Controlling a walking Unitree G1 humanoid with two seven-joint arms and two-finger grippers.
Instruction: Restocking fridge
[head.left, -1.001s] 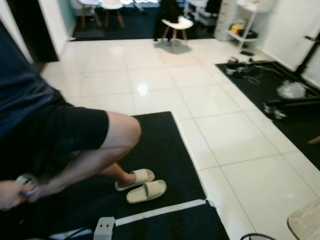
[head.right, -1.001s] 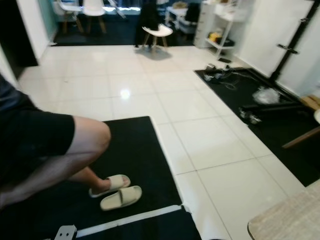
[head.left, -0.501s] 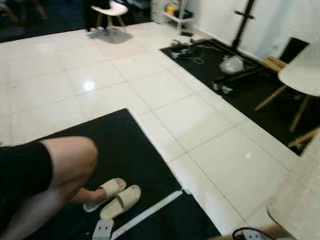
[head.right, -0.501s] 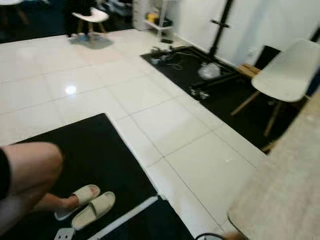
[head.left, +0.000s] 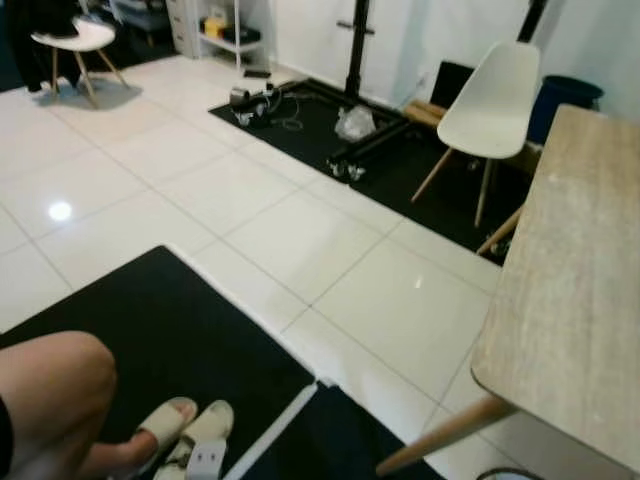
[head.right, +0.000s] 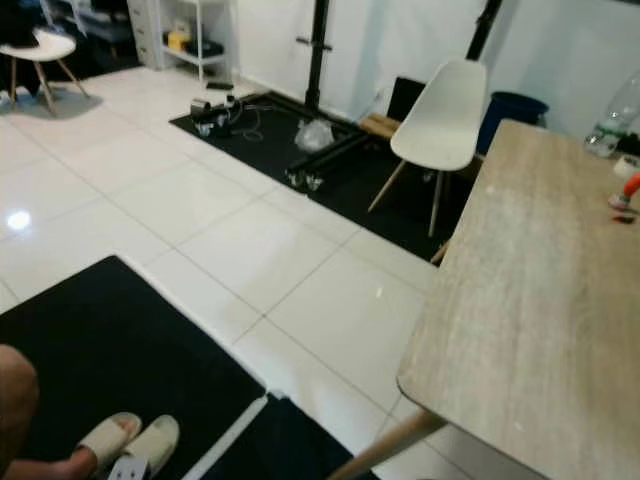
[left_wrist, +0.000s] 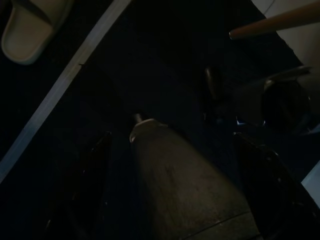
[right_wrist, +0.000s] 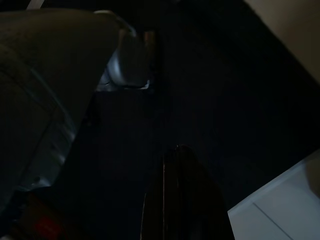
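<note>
Left gripper (left_wrist: 170, 165): hangs low over a black floor mat (left_wrist: 150, 60); two black fingers (left_wrist: 90, 175) stand well apart on either side of a dark tapered object (left_wrist: 175, 185) whose identity cannot be told. No contact between the fingers and that object is visible. Beyond the fingertips: a strip of white tape (left_wrist: 65, 85) on the mat, a beige slipper (left_wrist: 30, 25) past it, and a wooden table leg (left_wrist: 275, 22).

Right gripper (right_wrist: 182, 200): hangs over the same dark mat, beside the robot's own silver body (right_wrist: 45, 100); whether its fingers are apart or together cannot be told. White floor tile (right_wrist: 280, 210) lies just past it.

Room ahead: wooden table (head.right: 540, 300) to the right, carrying a clear bottle (head.right: 612, 125) and a small orange item (head.right: 627, 190) at its far end; white chair (head.right: 440, 115) behind it; a person's bare knee (head.left: 50, 390) and slippers (head.left: 190, 430) to the left.

Fridge and stock: cannot be located.
</note>
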